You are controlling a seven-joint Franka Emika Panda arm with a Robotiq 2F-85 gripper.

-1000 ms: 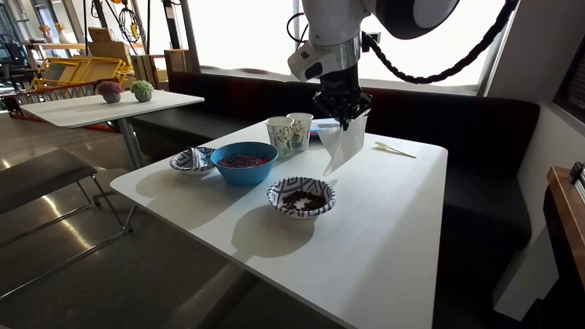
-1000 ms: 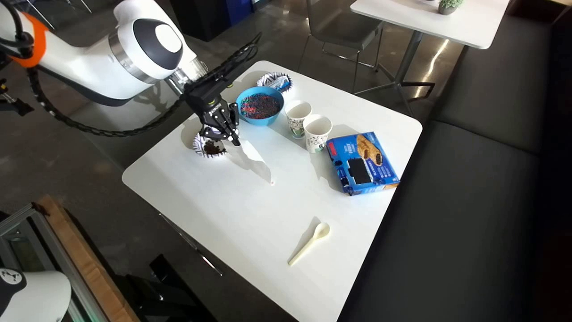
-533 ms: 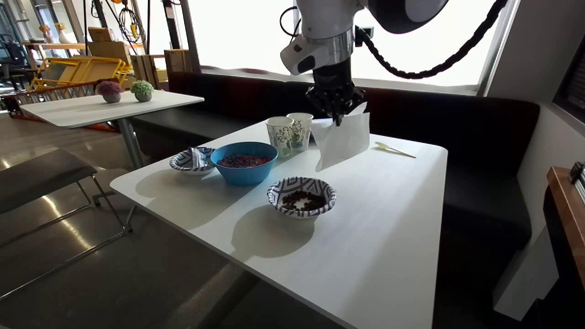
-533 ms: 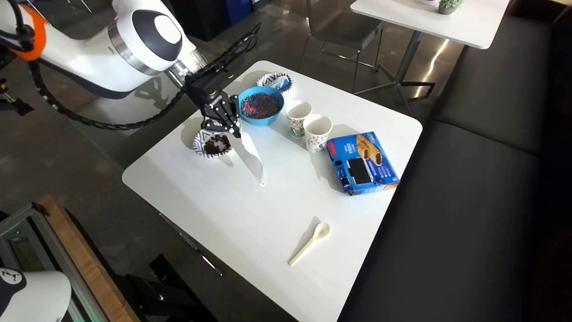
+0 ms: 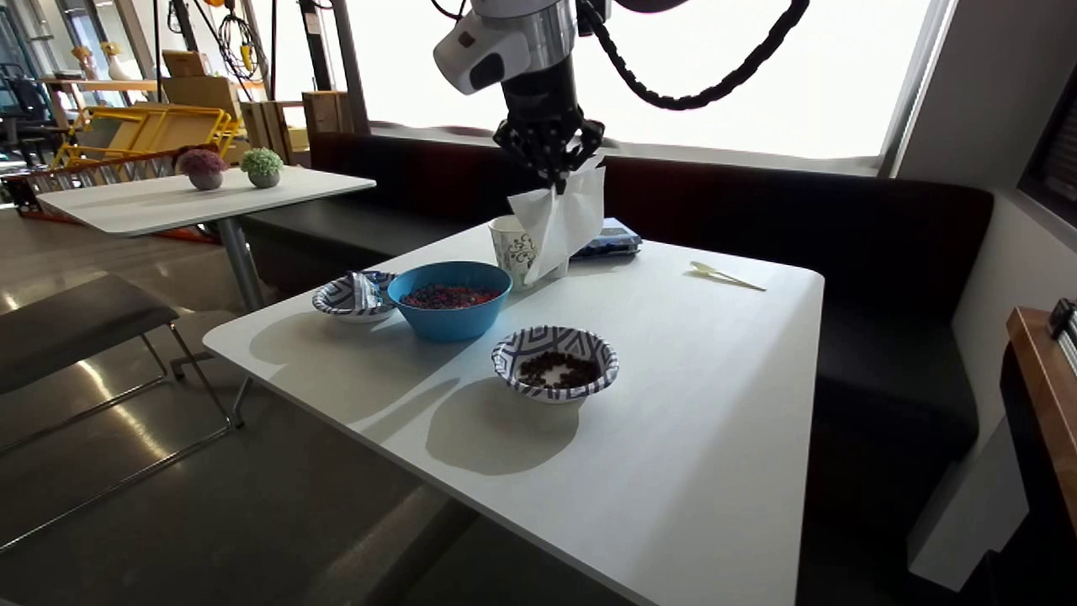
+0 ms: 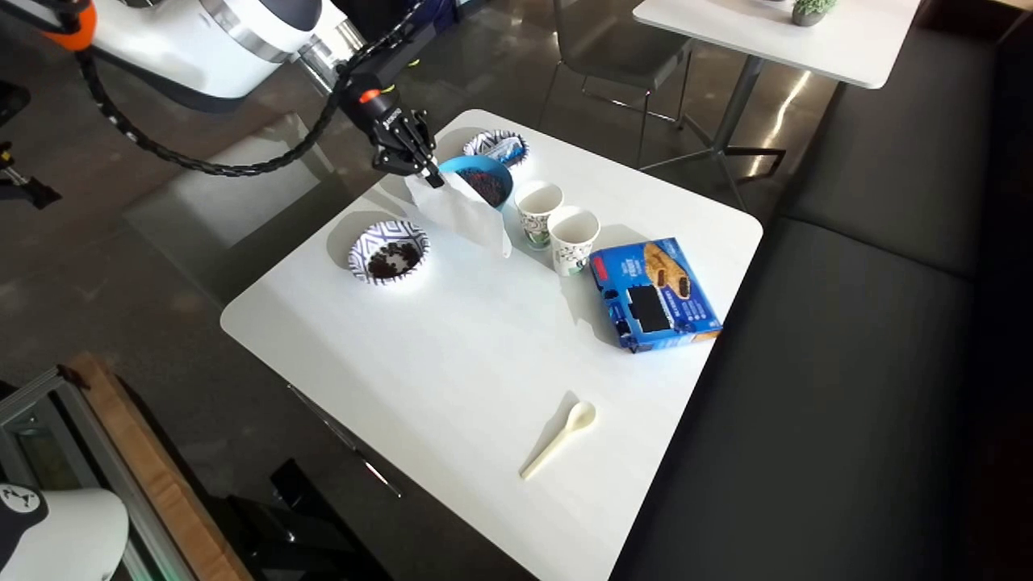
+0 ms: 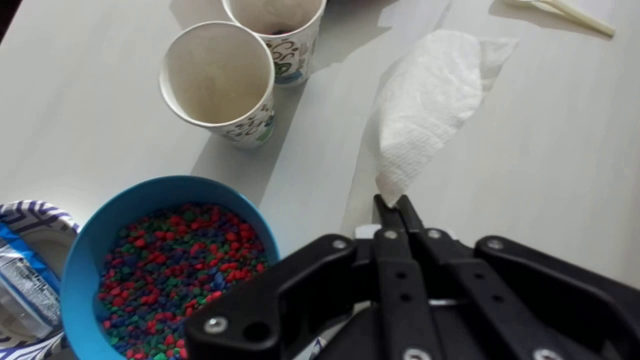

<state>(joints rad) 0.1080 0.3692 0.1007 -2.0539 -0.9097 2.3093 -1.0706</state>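
Observation:
A white paper napkin (image 7: 430,95) is pinched by one corner between the tips of my gripper (image 7: 391,201), whose fingers are shut on it. The rest of it hangs loose. In an exterior view the gripper (image 6: 434,181) and napkin (image 6: 462,214) hide part of the blue bowl (image 6: 502,171). From another angle, the napkin (image 5: 570,220) covers most of one patterned cup and part of the cup (image 5: 507,236) in front. Coloured pebbles fill the blue bowl (image 7: 80,295), left of the gripper in the wrist view.
A patterned bowl (image 6: 367,242) with dark brown bits stands on the white table (image 6: 452,387). Another patterned bowl (image 5: 330,296) holds a packet (image 7: 25,280). Two paper cups (image 6: 539,211), a blue box (image 6: 670,298) and a pale spoon (image 6: 561,442) are also there.
The gripper has carried the napkin toward the blue bowl and cups, away from above the bowl of brown bits, which now shows whole. The napkin has swung as it moved.

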